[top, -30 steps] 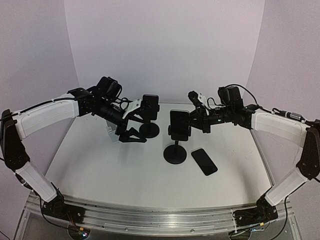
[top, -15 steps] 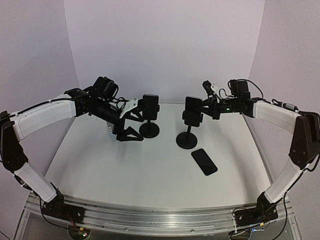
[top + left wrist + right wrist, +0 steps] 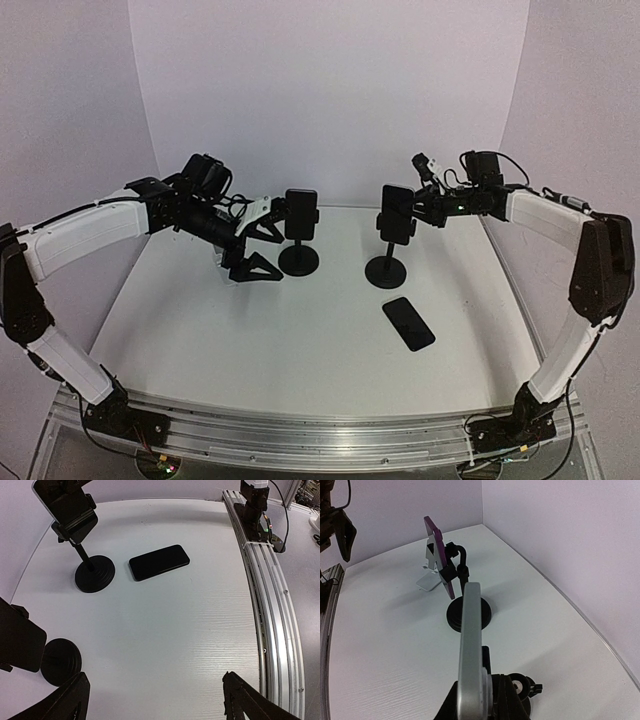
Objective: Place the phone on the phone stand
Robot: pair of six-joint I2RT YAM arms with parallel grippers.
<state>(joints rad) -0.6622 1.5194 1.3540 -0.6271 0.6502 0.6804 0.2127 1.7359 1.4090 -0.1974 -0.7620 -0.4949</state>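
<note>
Between the fingers of the right gripper [image 3: 418, 205] sits the top of the phone stand [image 3: 396, 215]. The fingers are starting to open around it from the side. In the wrist view its thin silver edge runs straight up the middle. Below the hand, the stand's thin pole goes down to a round black foot on the white table [image 3: 250, 340].

A bit closer to the arm's base than that foot lies the phone [image 3: 408, 323]. It is black and lies flat on the table. It is near the foot but not touching it, and nothing holds it.

Farther out from this hand, across the table, is the other stand [image 3: 299, 216]. It stands upright, with a flat dark slab with a purple edge clipped in its top. Just past it is the left gripper [image 3: 155, 677]. Its two fingers are spread wide apart and hold nothing. One finger is up by the other stand's top and one is low, by its round foot.
</note>
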